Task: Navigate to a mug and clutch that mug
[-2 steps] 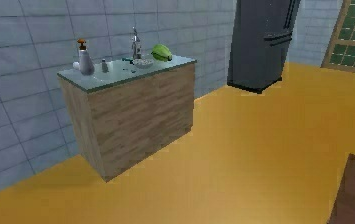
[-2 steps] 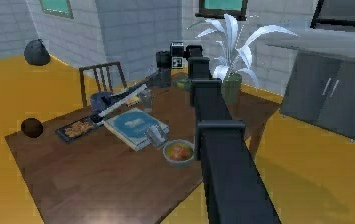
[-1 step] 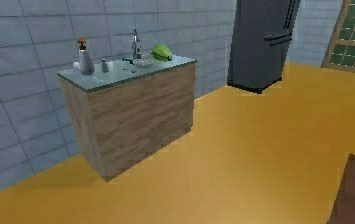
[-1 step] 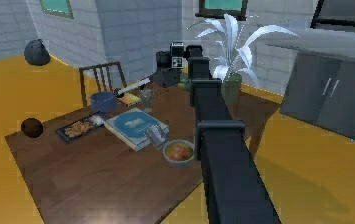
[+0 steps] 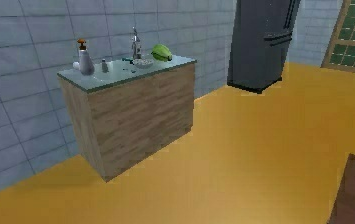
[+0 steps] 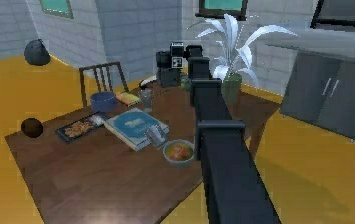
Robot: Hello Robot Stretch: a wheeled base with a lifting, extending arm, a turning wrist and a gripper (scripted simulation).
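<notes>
Orange floor (image 5: 255, 150); sink counter (image 5: 135, 110); cluttered brown table (image 6: 85, 175).

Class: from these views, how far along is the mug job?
Done: the robot is beside the wooden table, arm stretched across it. In hand: the gripper is near the table's far edge; whether it holds anything cannot be told. Left: lifting a mug clear.

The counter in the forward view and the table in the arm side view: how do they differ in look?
The counter is pale planked wood with a grey-green top; the table is dark brown wood. The counter bears a tap; the table a blue book. Both stand on orange floor.
</notes>
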